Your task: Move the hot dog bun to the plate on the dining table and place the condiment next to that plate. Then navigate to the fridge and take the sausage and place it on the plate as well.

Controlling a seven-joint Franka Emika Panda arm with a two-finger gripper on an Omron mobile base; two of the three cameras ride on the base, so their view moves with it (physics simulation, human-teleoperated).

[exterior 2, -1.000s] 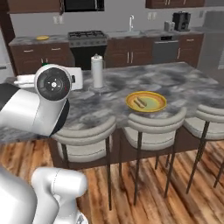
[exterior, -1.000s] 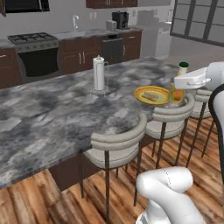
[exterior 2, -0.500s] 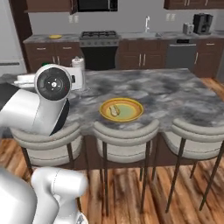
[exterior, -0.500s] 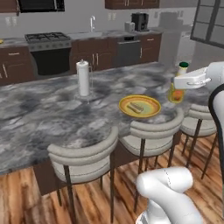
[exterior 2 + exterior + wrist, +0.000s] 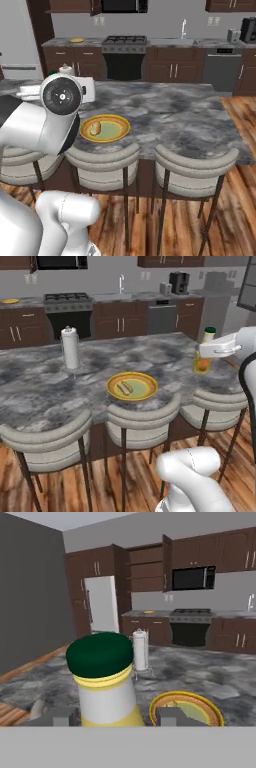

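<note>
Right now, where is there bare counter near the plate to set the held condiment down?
Bare marble lies right of the plate, between it and the condiment bottle in the gripper, and also behind the plate. The paper towel roll stands off to the plate's left. The bun already occupies the plate.

In the hand view the bottle [image 5: 104, 682] is cut off at its base by the grey band, as is the near rim of the plate [image 5: 186, 708]. In the left base view the gripper [image 5: 202, 352] covers the bottle's middle. In the right base view the arm hides the plate's left rim and most of the towel roll [image 5: 65, 70]. The bun [image 5: 95, 129] is too small to make out.
</note>
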